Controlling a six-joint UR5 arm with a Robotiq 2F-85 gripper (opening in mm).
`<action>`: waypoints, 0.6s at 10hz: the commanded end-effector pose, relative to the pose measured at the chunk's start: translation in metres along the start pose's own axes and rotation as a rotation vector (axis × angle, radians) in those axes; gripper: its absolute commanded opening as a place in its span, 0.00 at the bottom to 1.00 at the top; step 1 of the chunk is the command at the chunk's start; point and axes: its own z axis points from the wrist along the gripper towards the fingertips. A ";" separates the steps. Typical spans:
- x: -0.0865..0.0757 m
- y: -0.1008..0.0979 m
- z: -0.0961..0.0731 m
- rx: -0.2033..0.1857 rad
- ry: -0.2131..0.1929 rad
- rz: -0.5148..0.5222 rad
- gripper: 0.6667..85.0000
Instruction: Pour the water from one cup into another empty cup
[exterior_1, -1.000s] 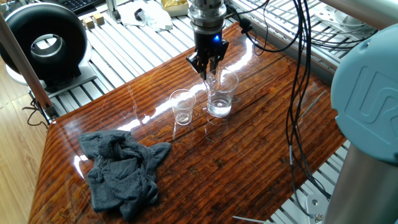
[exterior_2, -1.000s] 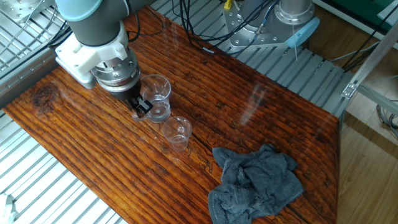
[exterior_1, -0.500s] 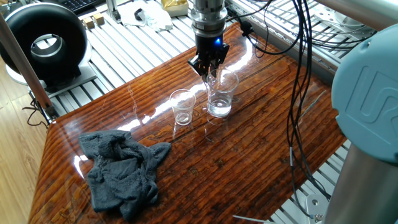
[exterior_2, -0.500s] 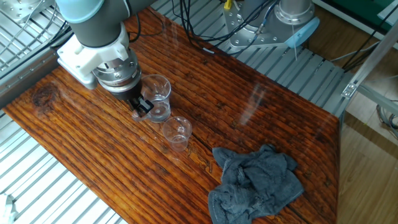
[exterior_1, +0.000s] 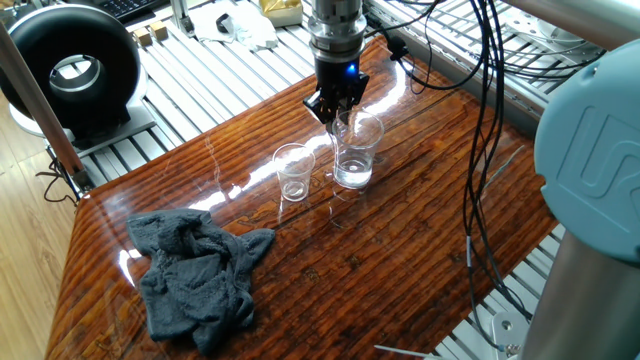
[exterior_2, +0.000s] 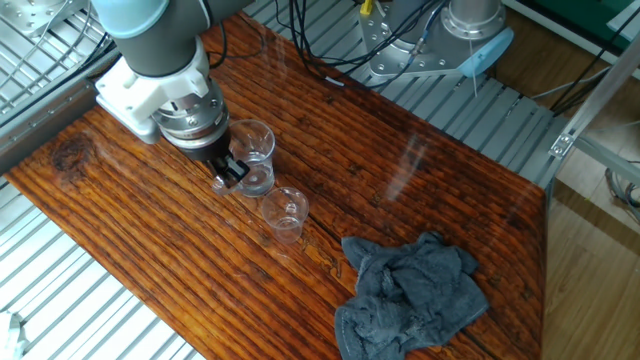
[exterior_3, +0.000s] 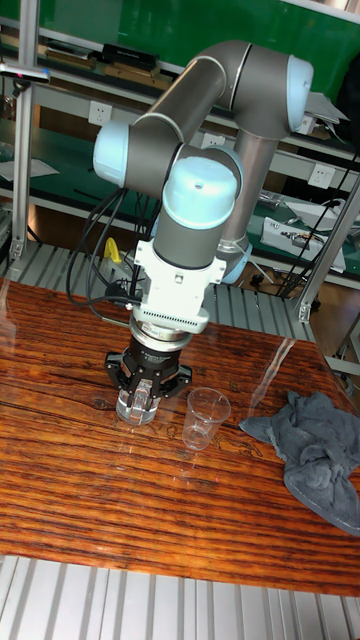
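1. Clear glass marks both vessels: the mug (exterior_1: 357, 150) and the small tumbler (exterior_1: 294, 171) stand upright on the wooden table (exterior_1: 400, 260), near its middle, just beside each other without touching.
2. Water (exterior_1: 353, 176) lies as a shallow glinting layer in the bottom of the mug; the tumbler looks dry in both fixed side views.
3. The gripper (exterior_1: 337, 112) points straight down at the far rim of the mug.
4. Its dark fingers (exterior_2: 232, 170) sit close together at the mug's edge, where the handle would be, but the glass is too transparent to tell whether they pinch it or only stand against it.
5. In the tall fixed view the gripper (exterior_3: 141, 385) covers the upper part of the mug (exterior_3: 133, 404), whose base rests on the table (exterior_3: 120, 500), with the tumbler (exterior_3: 205, 389) to its right in that picture.
6. A crumpled grey cloth (exterior_1: 196, 273) lies on the table, well apart from the glasses, on the tumbler's side.
7. The arm (exterior_3: 205, 180) arches from its base behind the table and comes down above the mug.
8. Black cables (exterior_1: 485, 120) hang beside the table's edge.
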 end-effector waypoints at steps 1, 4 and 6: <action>0.000 0.001 -0.003 -0.012 -0.005 -0.003 0.34; -0.001 0.002 -0.004 -0.013 -0.009 0.000 0.28; -0.002 0.002 -0.002 -0.006 -0.011 0.007 0.23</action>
